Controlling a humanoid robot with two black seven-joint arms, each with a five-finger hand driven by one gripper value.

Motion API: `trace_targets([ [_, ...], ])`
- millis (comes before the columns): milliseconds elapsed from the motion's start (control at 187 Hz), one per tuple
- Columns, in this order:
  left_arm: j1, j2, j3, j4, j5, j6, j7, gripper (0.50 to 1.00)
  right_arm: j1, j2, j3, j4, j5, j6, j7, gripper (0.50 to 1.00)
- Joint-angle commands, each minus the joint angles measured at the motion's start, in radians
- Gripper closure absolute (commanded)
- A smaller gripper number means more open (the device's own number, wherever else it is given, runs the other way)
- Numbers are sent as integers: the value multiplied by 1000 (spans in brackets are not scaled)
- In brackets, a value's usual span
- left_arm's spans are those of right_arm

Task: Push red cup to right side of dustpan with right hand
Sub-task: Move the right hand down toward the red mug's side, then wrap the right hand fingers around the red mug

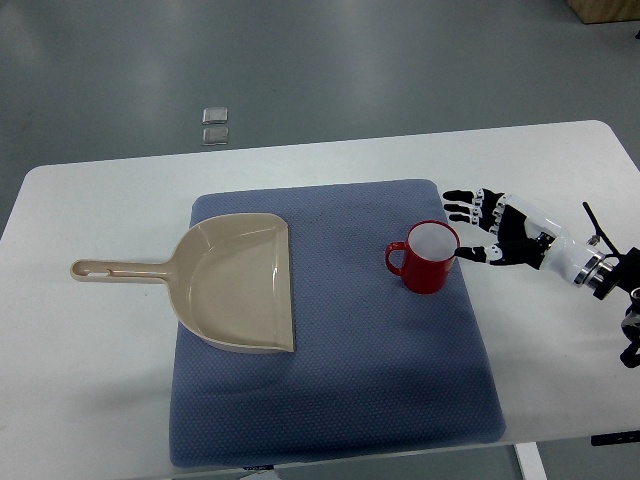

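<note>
On one blue mat (pixel 330 400): one dustpan (pixel 240 285), one red cup (pixel 428 257), right hand (pixel 495 228) open, empty.

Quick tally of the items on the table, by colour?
Red: 1, cup
Beige: 1, dustpan
Blue: 1, mat
Total: 3

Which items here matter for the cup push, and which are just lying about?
Job:
red cup
dustpan
right hand, fingers open beside the cup

Lying about:
blue mat
white table
two small clear blocks on the floor
</note>
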Motion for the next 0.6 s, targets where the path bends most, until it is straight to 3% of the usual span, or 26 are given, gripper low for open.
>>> trace_targets([
  [0, 0, 0, 0, 0, 0, 0, 0, 500, -7, 0, -3, 11, -3, 5, 0, 591],
  [592, 0, 0, 0, 0, 0, 0, 0, 500, -21, 17, -29, 14, -35, -38, 0, 591],
])
